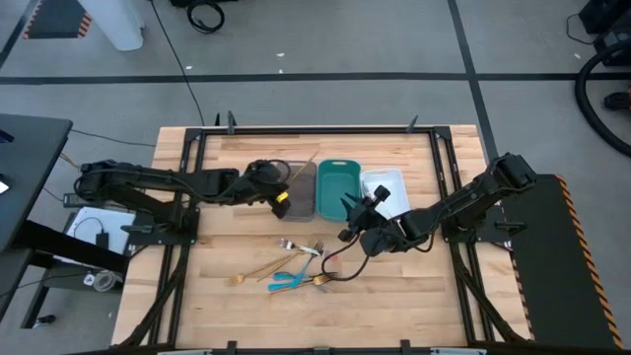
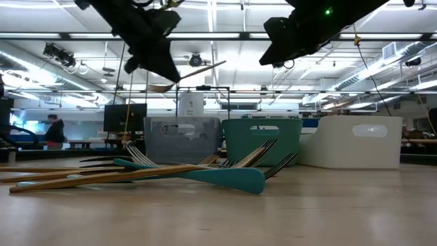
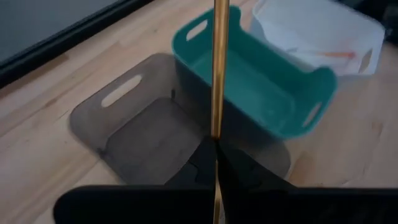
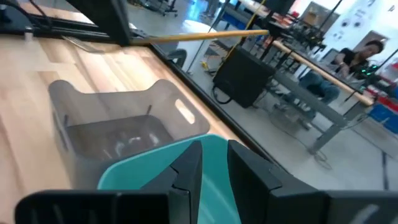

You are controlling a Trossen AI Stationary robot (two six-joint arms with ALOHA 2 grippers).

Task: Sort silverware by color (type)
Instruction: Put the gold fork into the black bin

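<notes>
My left gripper [image 1: 283, 200] hovers over the grey-brown tray [image 1: 304, 192] and is shut on a gold piece of silverware [image 3: 218, 68], which also shows in the low view [image 2: 188, 74]. My right gripper [image 1: 350, 219] is open and holds nothing; it hangs above the near end of the teal tray [image 1: 337, 187]. The remaining silverware lies in a loose heap [image 1: 296, 266] on the table nearer the front: gold pieces, forks and a blue-handled piece [image 2: 205, 176]. An orange-handled piece [image 3: 339, 55] lies in the white tray [image 1: 389, 182]. My left gripper pinches the gold piece's slim shaft [image 3: 216, 134] between its two fingers [image 3: 239, 171]. The piece runs crosswise to the fingers and sticks out on both sides of their tips. It is lifted clear and slants slightly upward over the grey-brown tray [image 3: 118, 93].
The three trays stand side by side at mid-table, grey-brown, teal [image 3: 249, 74], then white. The table's raised black frame [image 1: 197, 138] borders the wood. Bare wood lies on either side of the heap and along the table's near edge.
</notes>
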